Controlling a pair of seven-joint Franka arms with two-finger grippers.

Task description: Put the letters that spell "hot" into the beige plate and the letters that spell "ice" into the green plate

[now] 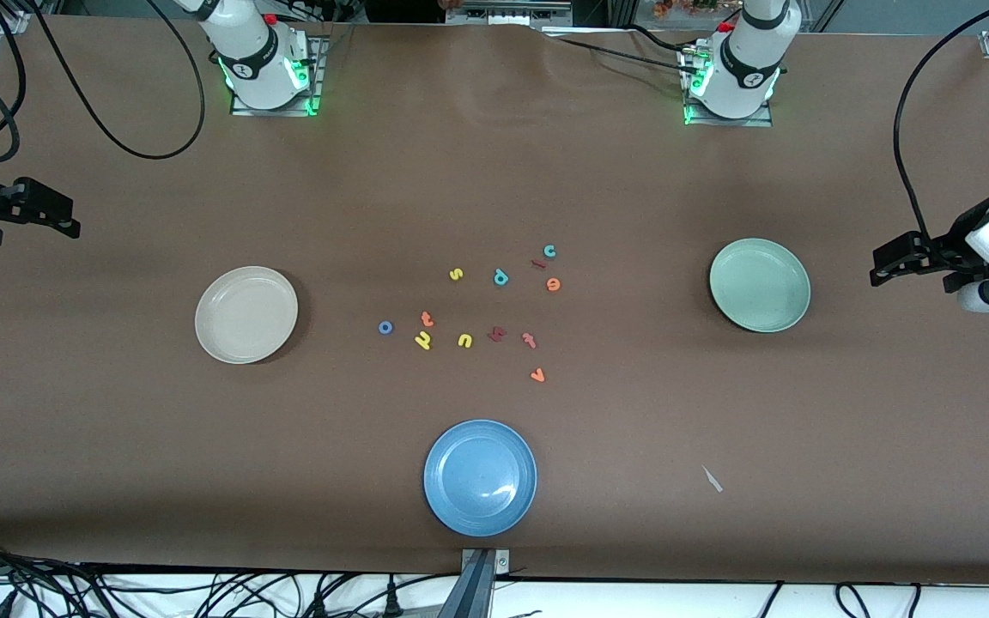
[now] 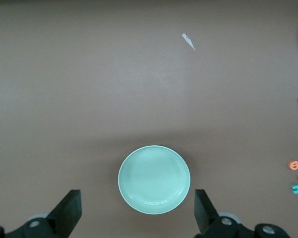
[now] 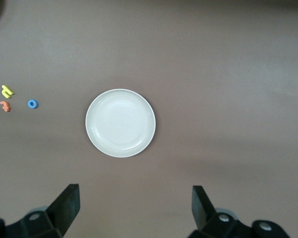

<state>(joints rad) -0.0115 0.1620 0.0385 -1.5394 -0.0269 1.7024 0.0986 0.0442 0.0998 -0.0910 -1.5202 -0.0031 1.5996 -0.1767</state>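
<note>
Brown table (image 1: 117, 429) under both arms, with three plates and a loose cluster of foam letters in the middle. Left gripper (image 1: 885, 262) up in the air at the left arm's end of the table, fingers (image 2: 69, 210) spread wide, nothing between them; arm waiting. Right gripper (image 1: 65, 219) up at the right arm's end, fingers (image 3: 67, 203) also wide apart and holding nothing; arm waiting too. Green plate (image 1: 760, 285) flat on the table toward the left arm's end, nothing in it. Beige plate (image 1: 246, 314) toward the right arm's end, also without any letter. Blue plate (image 1: 480, 477) close to the table edge nearest the front camera, about the middle of that edge. Of the "hot" letters: blue "o" (image 1: 385, 327) at the cluster's side toward the beige plate, orange "t" (image 1: 427, 318) just beside it, yellow "h" (image 1: 423, 341) touching or almost touching that "t", slightly nearer the camera. Of the "ice" letters: teal "c" (image 1: 549, 251) farthest from the camera, dark red "i" (image 1: 538, 264) just beside it, orange "e" (image 1: 554, 284) near both, a little nearer the camera. All six still on the bare table. Among them also yellow "s" (image 1: 456, 274), teal "p" (image 1: 500, 277), yellow "u" (image 1: 464, 341), pinkish-red "t" (image 1: 530, 340), orange "v" (image 1: 537, 374). Small white scrap (image 1: 712, 479) lying apart, toward the camera-side edge.
</note>
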